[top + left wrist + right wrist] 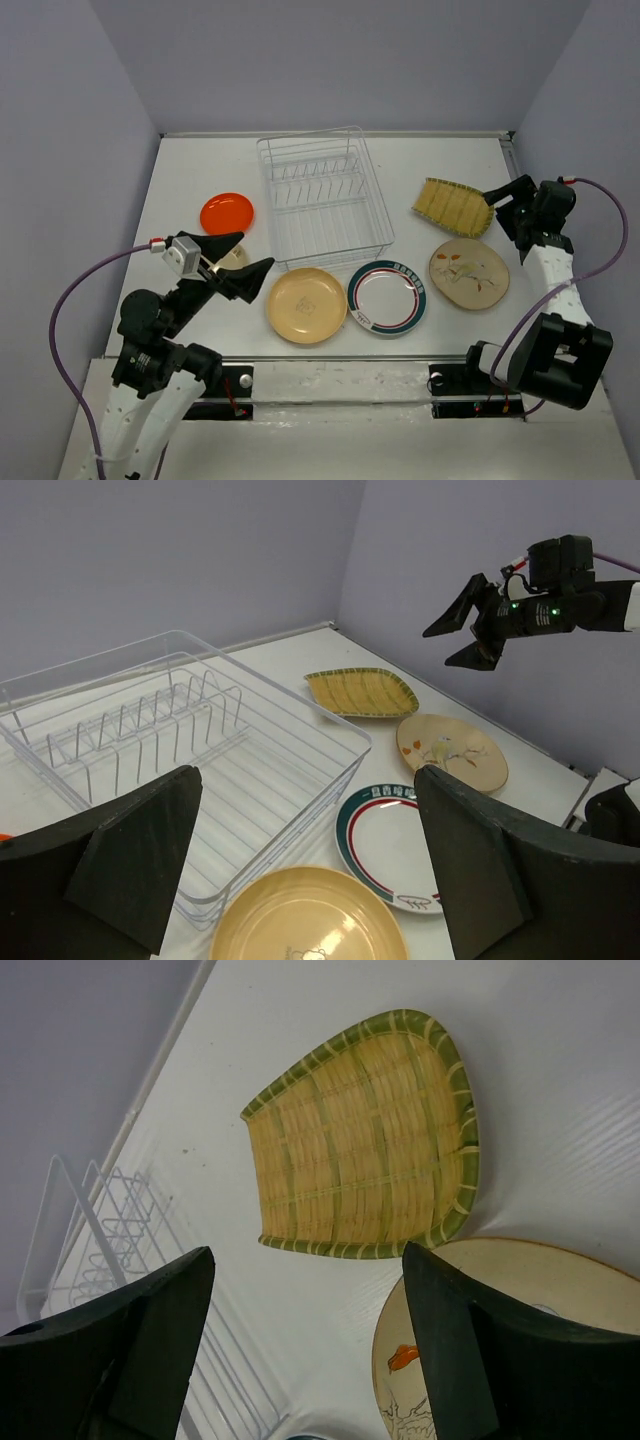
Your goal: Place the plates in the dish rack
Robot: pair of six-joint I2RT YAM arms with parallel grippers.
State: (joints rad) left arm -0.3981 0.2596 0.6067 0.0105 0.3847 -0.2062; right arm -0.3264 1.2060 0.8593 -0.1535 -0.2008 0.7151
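1. Across the white table (pixel 190 170), closed by lilac walls (pixel 330 60) at the left, back and right, six plates lie flat around a dish rack. Bare surface shows behind the rack and along the near edge.
2. Dish rack (pixel 325 215): white wire, at the middle of the far half, holding nothing, with a row of upright prongs (pixel 318 188) across it. The left wrist view looks into it between the fingers (pixel 140 860) of the left gripper (pixel 257 250); the rack's left end is cut off there.
3. Three larger round plates lie in a row in front of the rack. The tan-yellow plate (pixel 306 305) is just off its near left corner. The teal-rimmed plate (pixel 387 297) is just beside that one; whether they touch I cannot tell. The floral plate (pixel 469 272) lies further right, apart.
4. Ribbed yellow-green plate (pixel 455 207): right of the rack, near the floral plate's far edge. The right gripper (pixel 497 210) hangs in the air over its right end, jaws wide and holding nothing. In the right wrist view the plate lies ahead between the two fingers, and the floral plate is cut off at the lower right.
5. Orange plate (pixel 227 212): left of the rack and apart from it, with free table around.
6. Beige plate (pixel 234 259): mostly hidden under the left gripper, which is wide open, empty, and points toward the rack's near left corner.
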